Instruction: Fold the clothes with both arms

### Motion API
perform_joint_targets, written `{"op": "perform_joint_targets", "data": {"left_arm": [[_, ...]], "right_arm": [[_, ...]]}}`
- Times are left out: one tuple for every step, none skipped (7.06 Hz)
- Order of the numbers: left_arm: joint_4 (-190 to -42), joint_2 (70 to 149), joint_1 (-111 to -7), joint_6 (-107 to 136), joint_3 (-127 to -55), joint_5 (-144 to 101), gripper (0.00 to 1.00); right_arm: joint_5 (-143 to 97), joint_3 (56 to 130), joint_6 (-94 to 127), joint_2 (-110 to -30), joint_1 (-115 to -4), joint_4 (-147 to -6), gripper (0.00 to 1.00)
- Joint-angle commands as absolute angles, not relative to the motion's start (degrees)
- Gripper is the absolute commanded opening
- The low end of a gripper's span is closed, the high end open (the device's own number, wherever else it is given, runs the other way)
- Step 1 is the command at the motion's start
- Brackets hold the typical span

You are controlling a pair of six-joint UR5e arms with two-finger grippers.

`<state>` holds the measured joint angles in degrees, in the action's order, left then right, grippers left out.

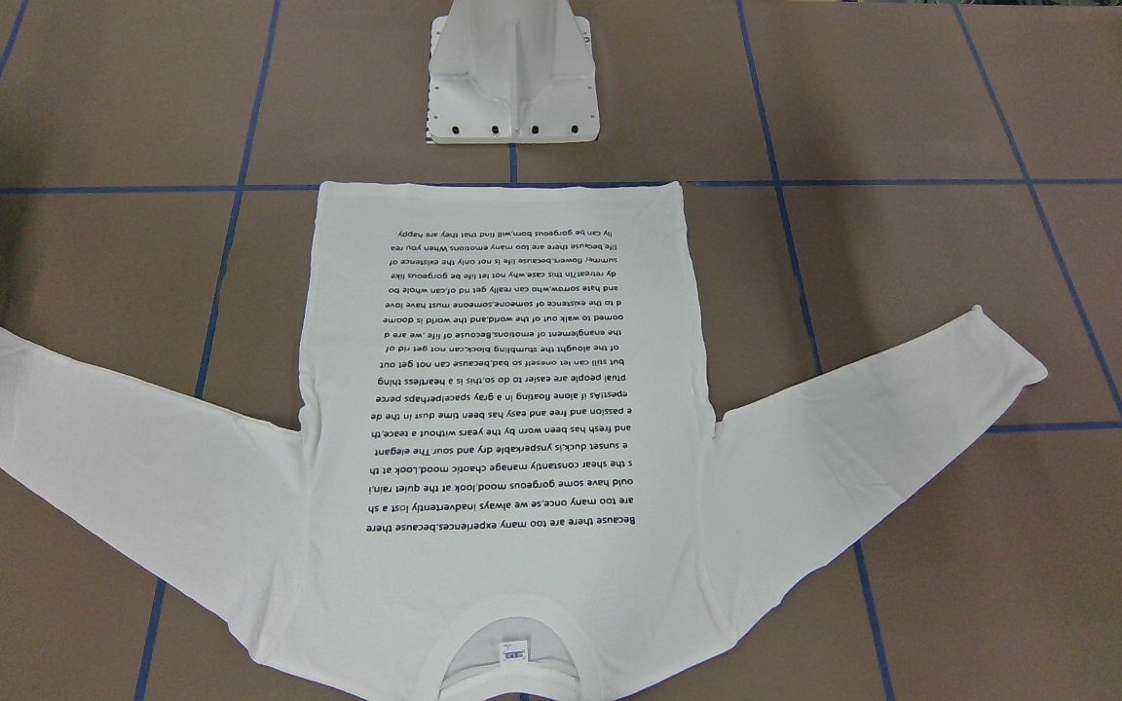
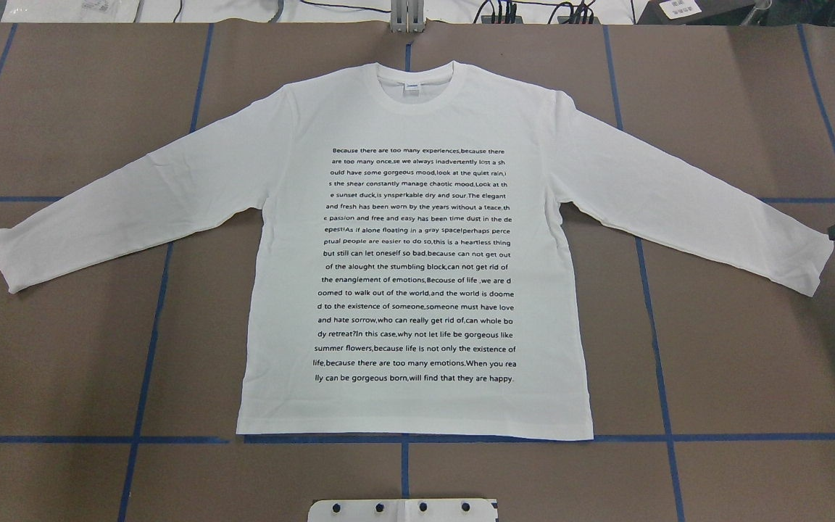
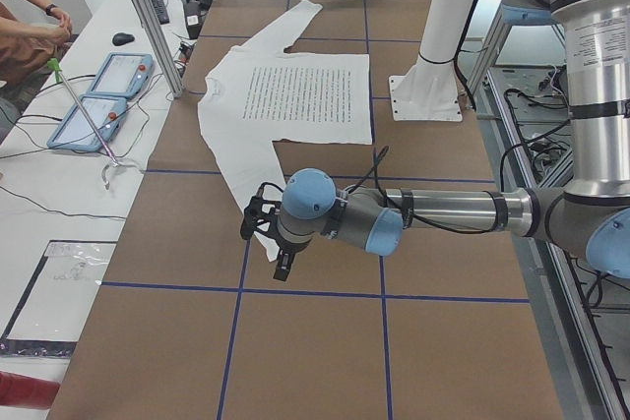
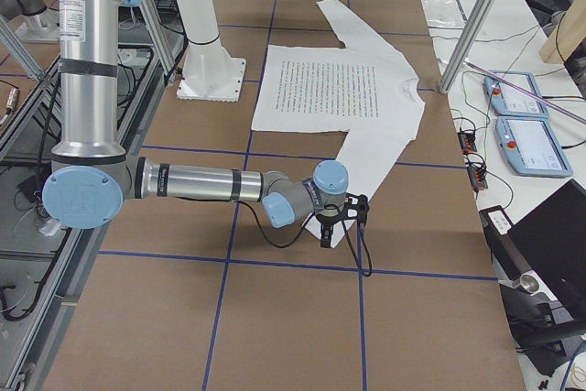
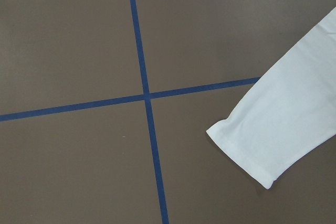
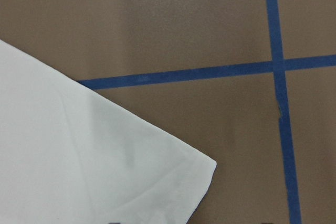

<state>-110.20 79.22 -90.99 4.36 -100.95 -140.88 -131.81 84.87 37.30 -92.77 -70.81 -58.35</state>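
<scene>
While white shirt (image 2: 417, 239) is lying flat, print up, mid-tabletop (image 2: 62, 362), sleeves splaying outward and collar pointing away from robot, both hands are hovering near cuffs.
- Left hand (image 3: 264, 241) near left cuff (image 5: 241, 150), right hand (image 4: 343, 217) near right cuff (image 6: 194, 171); fingers spread wide on both.
- Risk, as judged: hand pinching one layer only, or dragging sleeve, bunching flat body.
- Room: bare tabletop stretching beyond both cuffs; pedestal base (image 1: 512, 88) sitting near hem, not touching.

I have bare table (image 2: 62, 362) beyond both sleeves of the shirt (image 2: 417, 109); the white pedestal base (image 1: 512, 88) stands near its hem.
</scene>
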Motion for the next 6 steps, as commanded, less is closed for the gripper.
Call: {"op": "perform_joint_targets", "data": {"left_arm": [[-110.8, 79.2, -91.0, 4.3, -100.9, -141.1, 1.0], [-111.2, 79.2, -91.0, 4.4, -101.2, -141.1, 1.0], [-111.3, 79.2, -90.9, 4.4, -101.3, -141.2, 1.0], [-111.3, 79.2, -90.9, 4.3, -101.3, -141.2, 1.0], [-111.3, 79.2, -91.0, 4.3, -101.4, -141.2, 1.0], [-112.3, 79.2, -91.0, 4.4, -101.4, -141.2, 1.0]], "right_arm": [[-131.3, 79.3, 41.0, -90.6, -69.7, -56.5, 0.91], [-131.4, 78.1, 41.0, -89.8, -69.6, -56.5, 0.91], [-131.4, 77.7, 41.0, -89.8, -69.4, -56.5, 0.91], [-131.3, 77.1, 41.0, -89.6, -68.9, -56.5, 0.89], [-131.2, 76.6, 41.0, -88.9, -68.5, -56.5, 0.89], [-131.1, 76.0, 41.0, -88.3, -67.9, -56.5, 0.88]]}}
